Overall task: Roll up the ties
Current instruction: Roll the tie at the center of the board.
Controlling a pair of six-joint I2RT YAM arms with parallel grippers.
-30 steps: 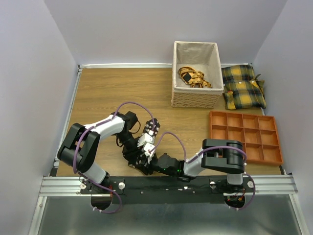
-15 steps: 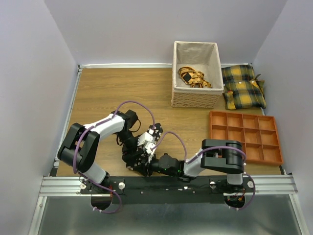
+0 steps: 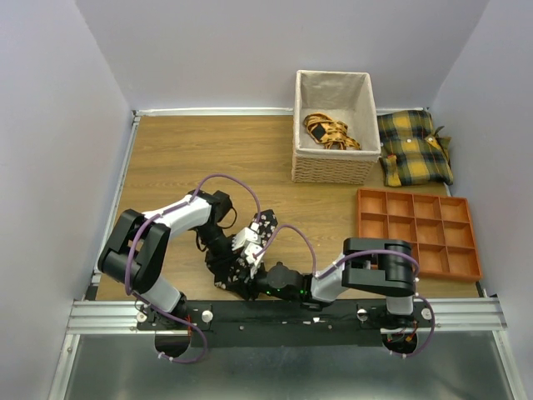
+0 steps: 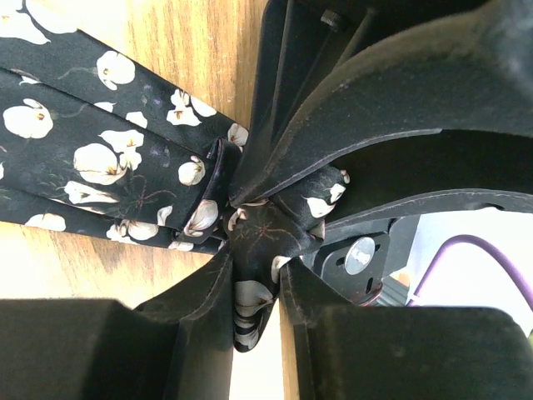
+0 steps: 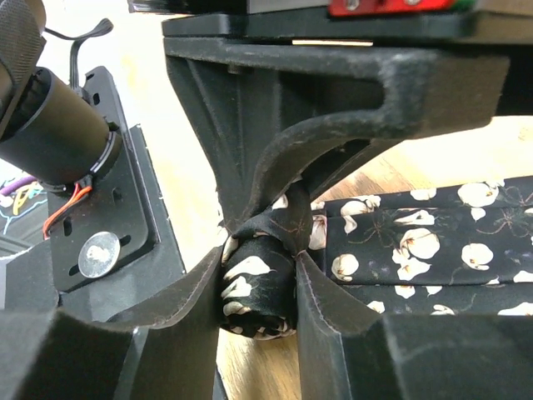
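One of the ties (image 4: 92,158), black with white flowers, lies in folded strips on the wood. Its end is wound into a small coil (image 5: 254,287). My right gripper (image 5: 258,283) is shut on that coil, a finger on each side. My left gripper (image 4: 250,279) faces it from the other side, shut on a fold of the same tie. The right gripper's fingers (image 4: 375,108) cross just below the left jaws. In the top view both grippers meet over the floral fabric (image 3: 254,236) near the table's front edge, left gripper (image 3: 236,268), right gripper (image 3: 250,282).
A white-lined wicker basket (image 3: 333,171) at the back holds an orange-and-yellow strap bundle (image 3: 329,132). Yellow-and-black plaid cushions (image 3: 415,146) lie at the back right. An orange compartment tray (image 3: 416,233) sits to the right. Walls close in the table sides.
The left jaws closed further on the tie. The fabric bundle between the grippers shifted slightly toward the near edge. The right gripper kept its hold on the coil.
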